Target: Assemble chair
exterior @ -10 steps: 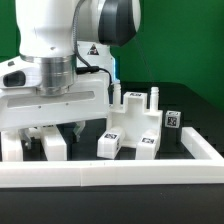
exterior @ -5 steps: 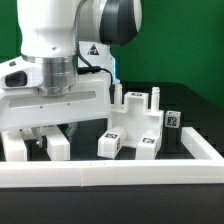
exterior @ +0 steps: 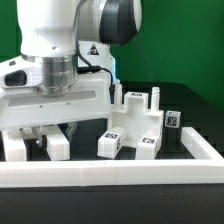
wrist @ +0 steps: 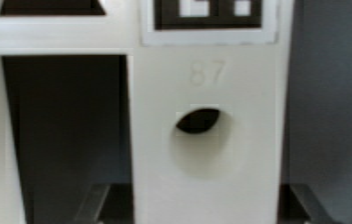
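Matte black tabletop (exterior: pixel 195 100), green wall (exterior: pixel 170 50) behind. Chunky smooth white plastic chair post (wrist: pixel 208 170) (oval hole (wrist: pixel 196 120), square tag (wrist: pixel 205 15)) clamped between the gripper (exterior: pixel 57 135) jaws.

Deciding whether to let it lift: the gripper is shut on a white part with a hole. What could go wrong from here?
1. The gripper pinches the white part on smooth faces; it may slip or tilt when lifted.
2. The seat slab and a tagged block stand close by; a sideways swing could knock them.
3. The white rail runs in front; a low carry could catch it.
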You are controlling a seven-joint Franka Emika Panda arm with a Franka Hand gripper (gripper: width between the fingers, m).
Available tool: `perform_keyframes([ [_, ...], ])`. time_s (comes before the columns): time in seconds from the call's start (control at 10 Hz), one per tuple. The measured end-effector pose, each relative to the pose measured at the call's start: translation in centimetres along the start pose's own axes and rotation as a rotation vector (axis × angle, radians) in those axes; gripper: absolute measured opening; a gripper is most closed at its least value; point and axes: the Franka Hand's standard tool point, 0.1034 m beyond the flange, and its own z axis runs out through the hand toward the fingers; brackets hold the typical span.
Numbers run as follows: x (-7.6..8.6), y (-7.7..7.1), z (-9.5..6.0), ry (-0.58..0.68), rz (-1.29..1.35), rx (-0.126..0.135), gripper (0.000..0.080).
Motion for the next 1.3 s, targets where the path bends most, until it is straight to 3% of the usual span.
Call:
perform_keyframes([
  [0.1, -0.2, -0.4, -1.1, 0.008, 0.048, 0.003, 0.0287],
  [0.3, -0.2, -1.3, -3.8, -0.006, 0.079, 0.038, 0.0288],
  [0.4, 0.2, -1.5, -5.2, 0.011, 0.089, 0.039, 0.0288],
  [0.8, 0.3, -1.5, -5.4, 0.016, 0.122, 0.041, 0.0288],
  [1.0, -0.4, -1.0, -5.6, -0.009, 0.311, 0.065, 0.0288],
  [1.3, -0.2, -1.5, -7.0, -0.011, 0.560, 0.073, 0.0289],
])
